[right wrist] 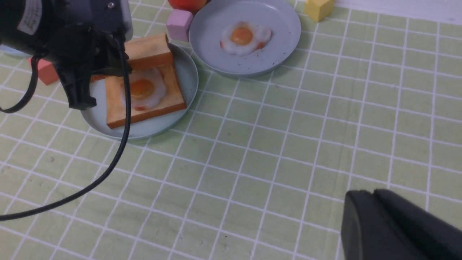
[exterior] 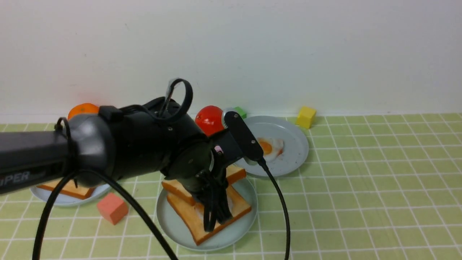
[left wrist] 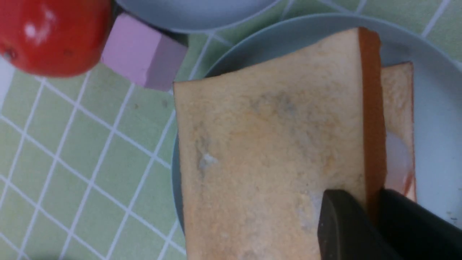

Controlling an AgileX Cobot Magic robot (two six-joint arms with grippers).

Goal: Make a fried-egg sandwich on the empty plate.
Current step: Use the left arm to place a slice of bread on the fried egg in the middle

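Pinching a square golden-brown toast slice's (left wrist: 267, 144) crust with the black left gripper (left wrist: 368, 204), over egg-topped toast (right wrist: 119, 115) on the round teal plastic plate (exterior: 173, 224); holding black right gripper (right wrist: 375, 206) closed, empty.

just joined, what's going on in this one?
The left hand is clamped on the crust edge of the top toast slice, holding it over the pale teal plate. The bottom toast slice lies there with a fried egg on it, mostly uncovered, so the sandwich isn't closed yet. The right hand is shut on nothing, off over the tablecloth. A second fried egg sits on a bluish-grey plate behind.
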